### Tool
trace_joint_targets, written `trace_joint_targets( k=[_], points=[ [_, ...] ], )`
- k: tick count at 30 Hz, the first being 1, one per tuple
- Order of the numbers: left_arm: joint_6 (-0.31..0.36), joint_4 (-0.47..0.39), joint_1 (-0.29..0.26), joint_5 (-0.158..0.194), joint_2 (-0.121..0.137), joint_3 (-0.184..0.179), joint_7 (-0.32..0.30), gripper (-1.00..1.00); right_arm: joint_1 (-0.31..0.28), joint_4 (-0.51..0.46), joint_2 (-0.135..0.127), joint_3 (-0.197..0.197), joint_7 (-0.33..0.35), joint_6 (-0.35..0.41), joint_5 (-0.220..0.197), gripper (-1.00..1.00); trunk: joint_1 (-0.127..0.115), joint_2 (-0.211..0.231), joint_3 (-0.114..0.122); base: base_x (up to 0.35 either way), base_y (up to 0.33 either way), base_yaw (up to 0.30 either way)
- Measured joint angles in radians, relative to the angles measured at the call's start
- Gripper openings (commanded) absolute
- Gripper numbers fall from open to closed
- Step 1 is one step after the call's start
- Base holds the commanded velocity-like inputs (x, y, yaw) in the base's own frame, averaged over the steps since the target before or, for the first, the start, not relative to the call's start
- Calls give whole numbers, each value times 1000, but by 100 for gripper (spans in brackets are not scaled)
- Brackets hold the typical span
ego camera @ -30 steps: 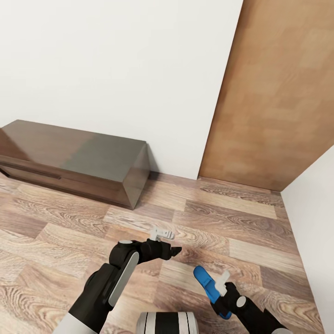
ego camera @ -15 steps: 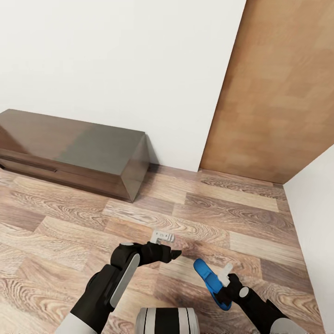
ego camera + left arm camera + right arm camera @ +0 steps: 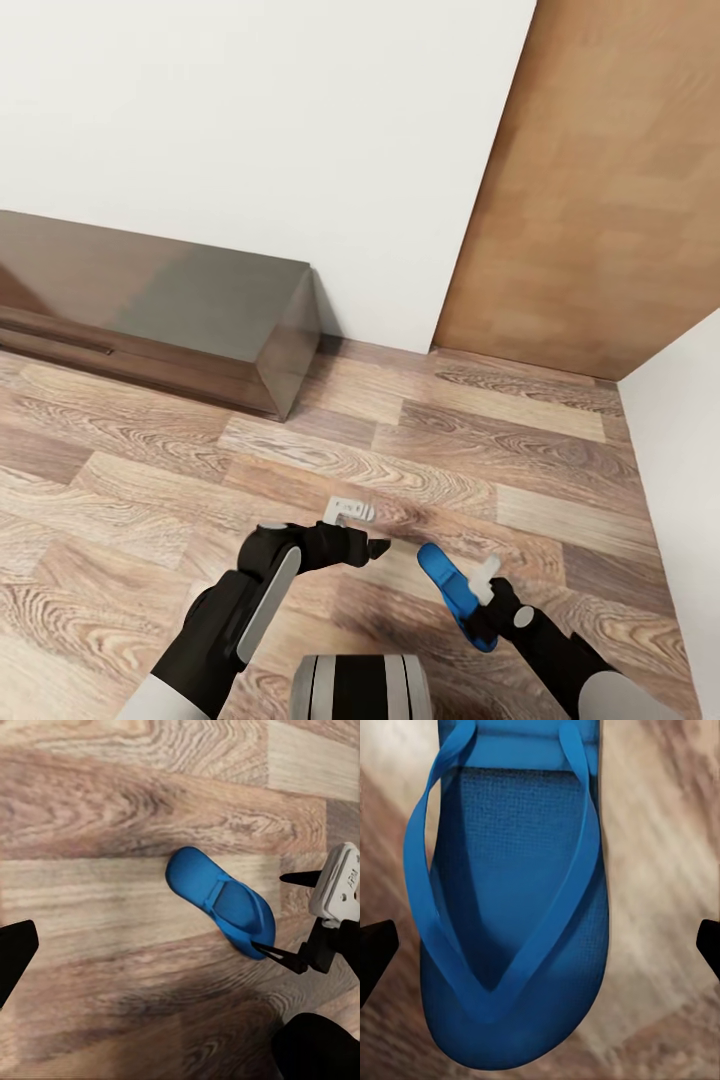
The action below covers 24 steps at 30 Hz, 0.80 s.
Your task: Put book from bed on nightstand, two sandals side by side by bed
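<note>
Sandal [image 3: 450,592] on floor under open right gripper [image 3: 478,608], toe pointing back toward me. Left gripper [image 3: 372,530] holds nothing, fingers apart, just beside sandal, its wrist camera looking down on it. Dark cabinet [image 3: 200,315] well ahead against wall. Step, by my reading: reaching for one sandal to pick it up. Next move likely calls for lowering right gripper, then closing it on sandal.

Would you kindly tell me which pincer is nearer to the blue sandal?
Right. The right pincer is open over the blue sandal at its near end; the left pincer, holding nothing, hangs apart to the sandal's left.
</note>
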Motion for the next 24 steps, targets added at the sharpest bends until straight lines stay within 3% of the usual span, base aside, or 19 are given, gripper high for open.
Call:
trace_joint_targets(
  k=[24],
  points=[
    [0,0,0,-1,3,2,-1,100,-3,-20,4,3,0,6,0,100,11,-6,-93,0,0,0]
  ],
)
